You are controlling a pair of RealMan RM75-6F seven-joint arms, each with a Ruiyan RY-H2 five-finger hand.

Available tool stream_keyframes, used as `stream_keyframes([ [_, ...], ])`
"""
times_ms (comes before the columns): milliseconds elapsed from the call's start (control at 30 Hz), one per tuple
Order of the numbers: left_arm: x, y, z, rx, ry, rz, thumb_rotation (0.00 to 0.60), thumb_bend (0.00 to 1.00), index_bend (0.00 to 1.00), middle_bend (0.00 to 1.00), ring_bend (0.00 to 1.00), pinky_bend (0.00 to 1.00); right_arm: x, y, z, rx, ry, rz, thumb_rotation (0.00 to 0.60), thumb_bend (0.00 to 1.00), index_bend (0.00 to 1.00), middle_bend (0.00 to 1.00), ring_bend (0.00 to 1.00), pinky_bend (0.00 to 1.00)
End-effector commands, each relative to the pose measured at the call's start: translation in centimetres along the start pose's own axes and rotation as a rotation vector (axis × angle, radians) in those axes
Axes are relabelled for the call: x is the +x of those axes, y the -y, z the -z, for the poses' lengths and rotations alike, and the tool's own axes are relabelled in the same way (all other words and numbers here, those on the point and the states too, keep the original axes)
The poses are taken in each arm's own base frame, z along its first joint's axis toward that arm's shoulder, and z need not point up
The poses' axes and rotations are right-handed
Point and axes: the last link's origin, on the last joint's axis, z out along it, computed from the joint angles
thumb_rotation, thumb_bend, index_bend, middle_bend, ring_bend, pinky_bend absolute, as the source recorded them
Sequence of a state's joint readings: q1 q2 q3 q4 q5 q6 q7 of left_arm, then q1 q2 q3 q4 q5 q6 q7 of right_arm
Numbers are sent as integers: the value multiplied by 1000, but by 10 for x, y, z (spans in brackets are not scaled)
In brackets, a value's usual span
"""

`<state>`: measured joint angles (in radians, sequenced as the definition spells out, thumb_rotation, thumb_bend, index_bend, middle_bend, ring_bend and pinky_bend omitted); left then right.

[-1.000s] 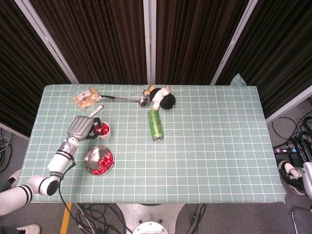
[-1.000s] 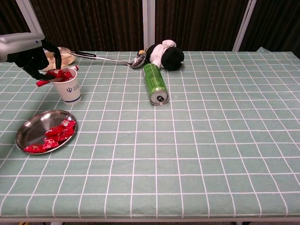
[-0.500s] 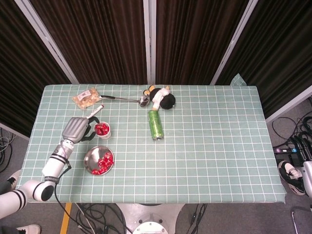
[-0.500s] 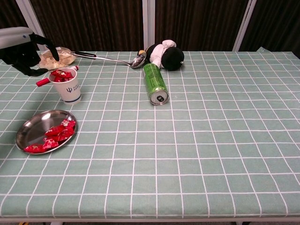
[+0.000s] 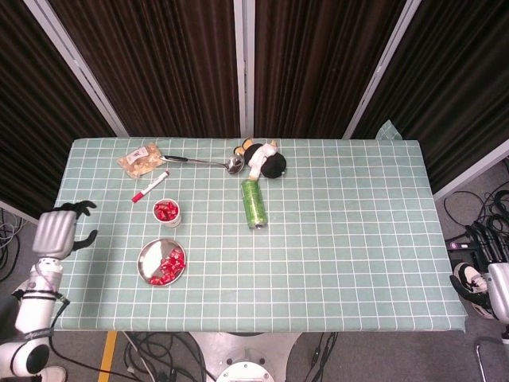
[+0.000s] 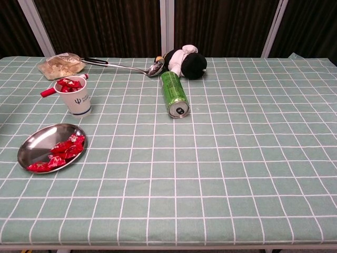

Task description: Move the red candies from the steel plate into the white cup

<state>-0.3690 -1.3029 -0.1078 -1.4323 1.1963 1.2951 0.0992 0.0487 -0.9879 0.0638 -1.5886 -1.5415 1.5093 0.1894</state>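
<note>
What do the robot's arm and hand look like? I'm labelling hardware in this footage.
In the head view, the left hand has a ribbed silver-grey back and black fingers. Its white left arm carries dark bands at the joints. The right arm shows only as a pale grey sliver at the frame edge.

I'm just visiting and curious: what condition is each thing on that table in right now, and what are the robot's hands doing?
white cup: upright, red candies inside.
steel plate: flat, still holds red candies.
green can: lying on its side.
ladle: lying flat.
snack bag: lying flat.
plush toy: lying down.
red marker: capped, lying flat.
left hand: at the table's left edge, holding nothing.
right hand: out of view.
</note>
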Motion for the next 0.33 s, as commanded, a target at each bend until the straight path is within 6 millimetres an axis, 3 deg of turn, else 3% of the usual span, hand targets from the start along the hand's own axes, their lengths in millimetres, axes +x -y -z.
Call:
stream_keyframes([
  [33, 1, 21, 37, 65, -6, -51, 600, 258, 356, 350, 246, 293, -6, 2, 0, 17, 15, -15, 600, 199, 16, 18, 0, 101],
  [333, 7, 22, 92, 77, -19, -43, 600, 249, 356, 350, 246, 292, -10, 1, 12, 6, 0, -27, 600, 199, 16, 18, 0, 92],
])
